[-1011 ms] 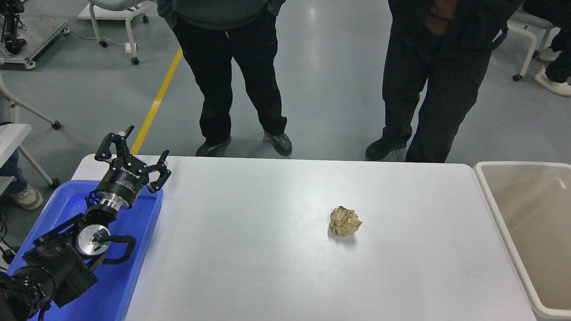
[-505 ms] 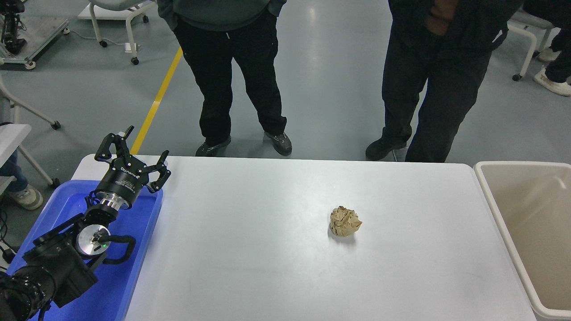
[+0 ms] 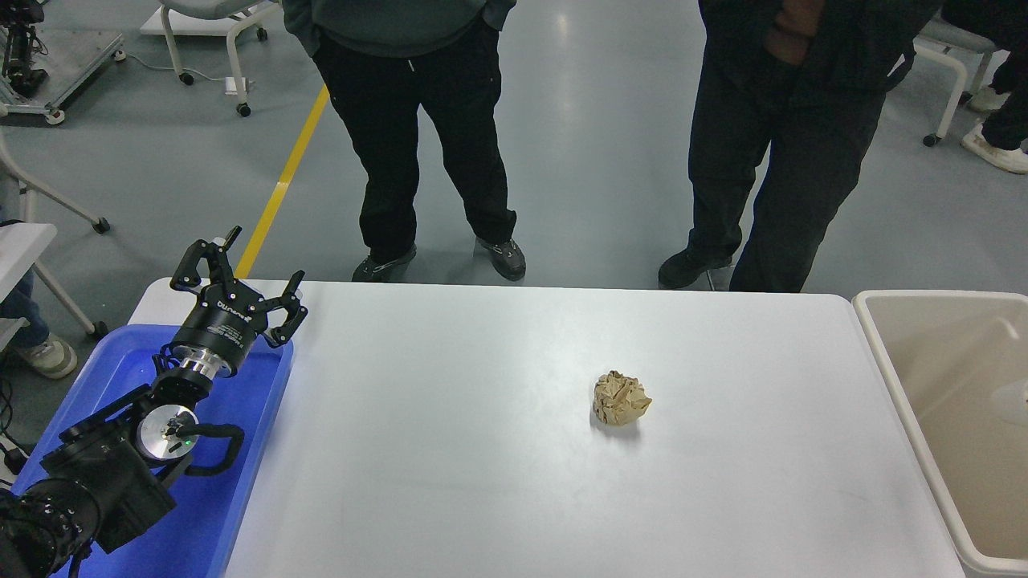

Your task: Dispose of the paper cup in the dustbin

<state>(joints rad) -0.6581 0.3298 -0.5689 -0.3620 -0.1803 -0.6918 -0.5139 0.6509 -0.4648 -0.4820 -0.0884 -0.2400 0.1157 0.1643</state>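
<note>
The beige dustbin (image 3: pixel 898 385) stands off the table's right end. Inside it, near the picture's right edge, lies a pale blurred shape that looks like the paper cup (image 3: pixel 1013 399). My left gripper (image 3: pixel 241 282) is parked open and empty over the far end of the blue tray at the lower left. My right arm is out of view.
A crumpled brown paper ball (image 3: pixel 621 398) lies on the white table (image 3: pixel 450 449), right of the middle. A blue tray (image 3: pixel 241 482) sits at the table's left end. Two people in dark trousers (image 3: pixel 434 136) stand at the far side.
A pale blurred shape has come into view inside the dustbin, lower than a faint streak half a second ago. The left arm and the paper ball have not moved.
</note>
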